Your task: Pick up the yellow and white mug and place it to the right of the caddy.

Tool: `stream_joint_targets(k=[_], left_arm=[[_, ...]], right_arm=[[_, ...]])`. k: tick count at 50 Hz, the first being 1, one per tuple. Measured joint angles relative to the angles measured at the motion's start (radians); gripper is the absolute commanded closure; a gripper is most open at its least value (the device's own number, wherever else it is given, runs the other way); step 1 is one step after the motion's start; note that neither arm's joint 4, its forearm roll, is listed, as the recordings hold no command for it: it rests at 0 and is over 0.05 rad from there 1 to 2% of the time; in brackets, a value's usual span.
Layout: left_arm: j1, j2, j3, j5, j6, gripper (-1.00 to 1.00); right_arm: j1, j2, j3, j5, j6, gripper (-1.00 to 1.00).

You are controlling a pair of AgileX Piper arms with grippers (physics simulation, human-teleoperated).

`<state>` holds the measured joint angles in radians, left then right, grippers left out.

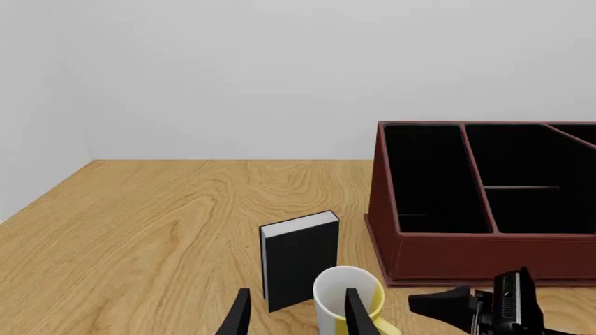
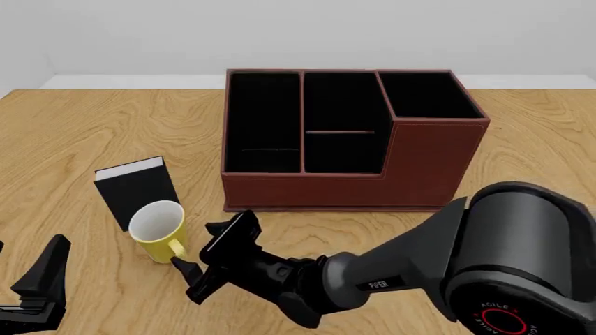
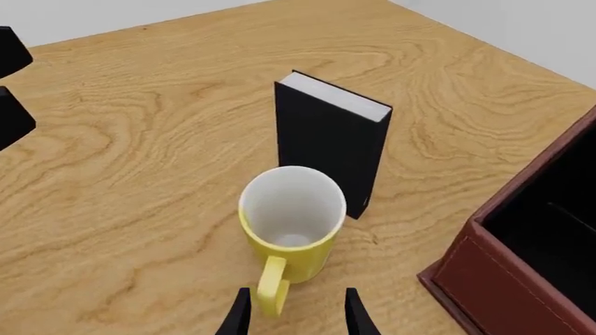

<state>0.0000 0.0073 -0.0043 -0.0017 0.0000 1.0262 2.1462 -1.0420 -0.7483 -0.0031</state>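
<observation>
Pale wall backs a wooden table (image 2: 84,125) with strong grain, where everything stands.

At the right gripper (image 2: 198,260) the two black fingers are spread apart, with the yellow loop handle of the yellow and white mug (image 2: 158,229) lying in the gap between them; from the right wrist view the fingertips (image 3: 239,315) flank the handle, and whether they touch it cannot be told. Nothing is clamped. Behind the gripper the right arm (image 2: 400,269) runs back low over the table toward the near right, ending in a big black joint at the near right corner of the front view.

The left gripper (image 2: 38,283) sits at the near left edge of the table, left of the mug and apart from it. Its fingers are parted too, and they grasp nothing; in the left wrist view the mug appears beyond the fingertips (image 1: 354,314).

The mug stands upright on the table, its white inside bare, handle turned toward the near right. It is left of and nearer than the caddy (image 2: 423,167), well clear of it. Just behind the mug stands a small black book (image 2: 138,188) with white pages, upright on its end.

The caddy is a reddish-brown box at the table's middle, its black compartments all bare inside, with the right end section taller than the rest.
</observation>
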Motion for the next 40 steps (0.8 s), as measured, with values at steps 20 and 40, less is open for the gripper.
stream_joint_targets(k=[20, 40], left_arm=[[0.0, 0.0, 0.0, 0.0, 0.0, -1.0], [0.0, 0.0, 0.0, 0.0, 0.0, -1.0]], right_arm=[[0.005, 0.027, -0.023, 0.004, 0.006, -1.0], [0.009, 0.046, -0.043, 0.01, 0.013, -1.0]])
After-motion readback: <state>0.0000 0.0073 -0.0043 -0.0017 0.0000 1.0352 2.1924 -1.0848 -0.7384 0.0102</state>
